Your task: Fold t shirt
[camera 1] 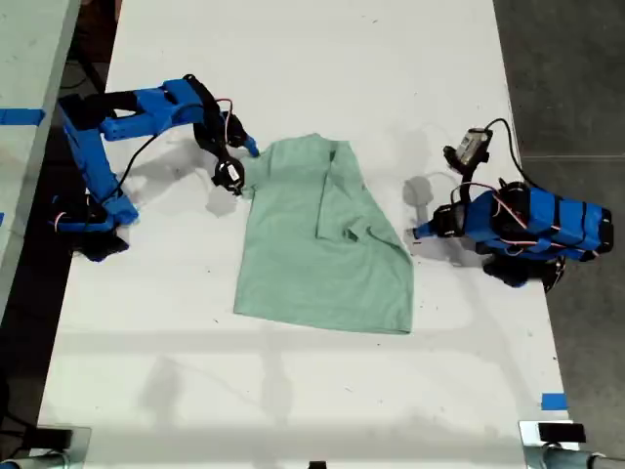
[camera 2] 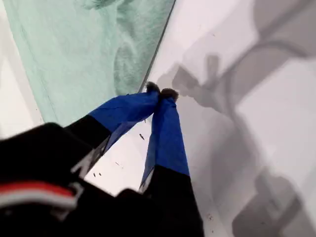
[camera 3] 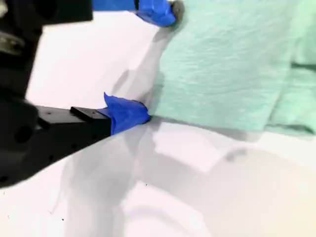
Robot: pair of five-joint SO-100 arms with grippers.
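T shirt [camera 1: 322, 244] flat on white table [camera 1: 293, 391], mid-scene, right sleeve folded in over body per exterior view. My first gripper [camera 2: 160, 93] pressed together, nothing between tips, over bare table just beside shirt's right edge in exterior view [camera 1: 418, 233]. My second gripper [camera 3: 148, 61] spread wide at shirt's far-left shoulder edge in exterior view [camera 1: 241, 166], tips touching or just beside cloth; grip not made out.

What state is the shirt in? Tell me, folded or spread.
Partly folded. One side of the shirt lies doubled over its middle, sleeve on top; the other side is still flat on the table.
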